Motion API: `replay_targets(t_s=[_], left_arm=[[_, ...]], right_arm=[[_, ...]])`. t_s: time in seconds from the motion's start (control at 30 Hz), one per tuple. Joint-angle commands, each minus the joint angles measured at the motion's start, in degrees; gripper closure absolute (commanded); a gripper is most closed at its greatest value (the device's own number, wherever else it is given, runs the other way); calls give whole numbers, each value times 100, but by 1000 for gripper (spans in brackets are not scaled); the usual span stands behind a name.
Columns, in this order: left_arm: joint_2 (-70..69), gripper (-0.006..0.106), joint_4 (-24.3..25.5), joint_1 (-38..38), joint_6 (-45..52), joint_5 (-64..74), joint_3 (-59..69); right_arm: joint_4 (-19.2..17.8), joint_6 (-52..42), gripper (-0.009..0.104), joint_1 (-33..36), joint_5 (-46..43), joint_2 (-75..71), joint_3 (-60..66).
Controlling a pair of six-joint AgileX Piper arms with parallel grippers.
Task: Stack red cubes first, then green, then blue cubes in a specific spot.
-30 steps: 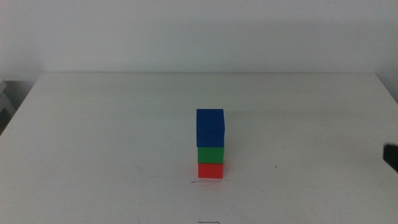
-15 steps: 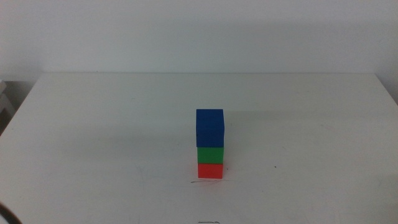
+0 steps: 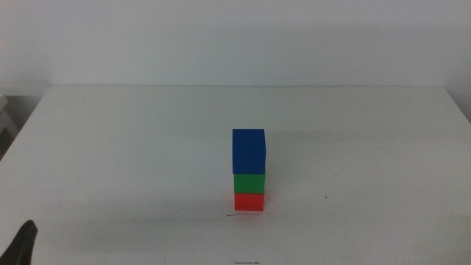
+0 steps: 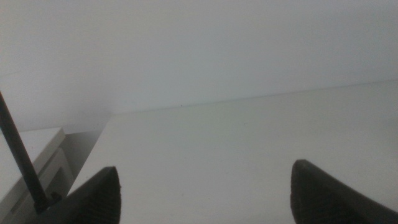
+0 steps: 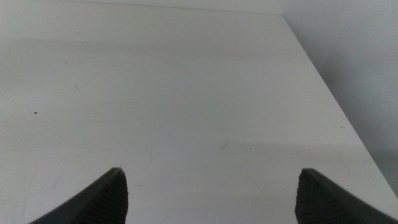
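We are noting the left gripper (image 3: pixel 22 244) now showing at the near left corner of the table (image 3: pixel 110 147), barely in view half a second ago; its jaws are standing wide apart and empty, as are the right gripper's (image 5: pixel 211 199). Farther in, the stack is standing unchanged: red cube (image 3: pixel 249 202) on the scribbled mark (image 3: pixel 246 214), green cube (image 3: pixel 249 182) on it, blue cube (image 3: pixel 249 151) topmost.

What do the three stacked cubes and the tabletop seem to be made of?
Red cube, green cube, blue cube: solid-coloured with flat matte faces and no glare, probably painted wood or foam; the look leaves it open. Table: smooth white, likely laminate, faintly scuffed, with a thin dark scribble by the stack.
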Motion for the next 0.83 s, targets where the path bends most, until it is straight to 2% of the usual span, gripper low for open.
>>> replay_targets(t_s=[0.0, 0.27, 0.8], left_arm=[[-171, 7, -96, -19, -17, -346, -14], [-171, 7, -963, -19, -17, -391, -8], [-160, 7, -960, -19, -17, 33, -8]], right_arm=[[-36, -43, 7, -43, -348, -84, -24], [-36, -43, 7, -43, -348, -84, -24], [-36, -43, 7, -43, -348, -84, -24]])
